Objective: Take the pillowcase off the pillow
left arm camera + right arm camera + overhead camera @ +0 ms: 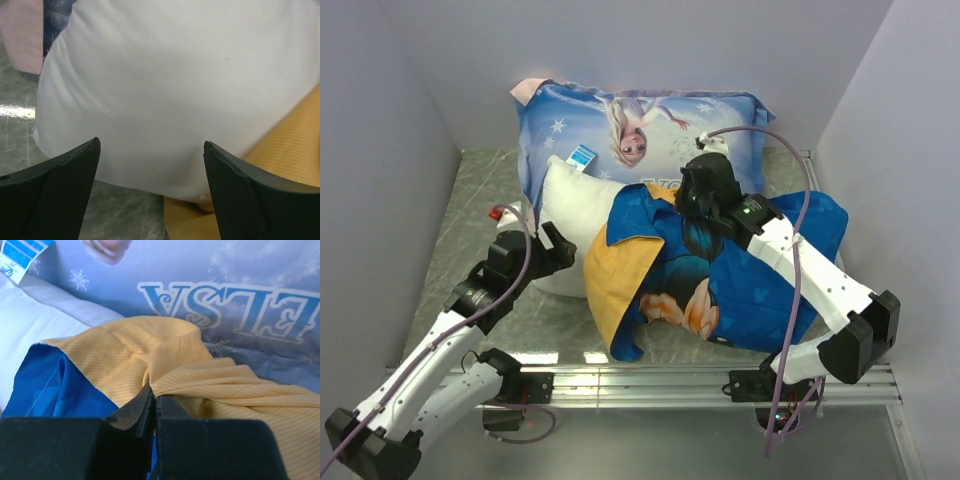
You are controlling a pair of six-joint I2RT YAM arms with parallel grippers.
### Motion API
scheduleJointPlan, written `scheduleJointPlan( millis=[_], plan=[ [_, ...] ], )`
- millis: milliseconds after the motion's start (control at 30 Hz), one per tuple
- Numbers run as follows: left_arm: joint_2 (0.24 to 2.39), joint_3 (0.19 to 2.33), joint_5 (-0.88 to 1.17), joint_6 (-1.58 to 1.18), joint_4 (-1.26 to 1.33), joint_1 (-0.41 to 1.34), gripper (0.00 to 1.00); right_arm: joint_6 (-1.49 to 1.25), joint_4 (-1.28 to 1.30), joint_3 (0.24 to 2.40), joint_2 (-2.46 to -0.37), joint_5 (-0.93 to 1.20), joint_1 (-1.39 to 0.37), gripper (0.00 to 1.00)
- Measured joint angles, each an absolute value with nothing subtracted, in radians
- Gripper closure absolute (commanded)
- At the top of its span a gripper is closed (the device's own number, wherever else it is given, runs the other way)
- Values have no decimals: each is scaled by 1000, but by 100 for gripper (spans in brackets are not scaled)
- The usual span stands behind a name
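1. The pillowcase (740, 290) lay centre-right on the table (470, 190), blue side up with its yellow side folded back. It still covered the right part of the pillow (570, 205), whose white left end was bare.
2. The right gripper (154, 402) was clenched on a pinch of yellow fabric at the case's far edge, near the Elsa pillow (225, 285).
3. The left gripper (150, 145) was released, jaws wide, facing the bare pillow.
4. Recommended: clamp the pillow with the left first, then draw the case rightward steadily, so the pillow is not dragged along.
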State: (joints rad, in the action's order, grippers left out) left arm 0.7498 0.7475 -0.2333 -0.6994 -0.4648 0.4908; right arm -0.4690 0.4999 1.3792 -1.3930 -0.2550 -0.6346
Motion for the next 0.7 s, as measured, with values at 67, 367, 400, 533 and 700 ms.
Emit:
scheduleJointPlan(
  millis=[67,367,400,533,700],
  plan=[
    [772,716,-227,-692,-439,481,9,-466,498,1379,-1396,-235,-618,93],
    [945,698,-21,-673,-182,287,1,-459,456,1359,-1394,-189,-601,96],
    [966,690,9,-678,-149,273,1,-459,450,1353,-1394,-188,-601,97],
    [1066,683,93,-713,-44,258,27,-459,426,1333,-1396,-184,-601,99],
    [1130,682,164,-762,27,255,100,-460,402,1320,-1404,-170,-601,100]
  ],
)
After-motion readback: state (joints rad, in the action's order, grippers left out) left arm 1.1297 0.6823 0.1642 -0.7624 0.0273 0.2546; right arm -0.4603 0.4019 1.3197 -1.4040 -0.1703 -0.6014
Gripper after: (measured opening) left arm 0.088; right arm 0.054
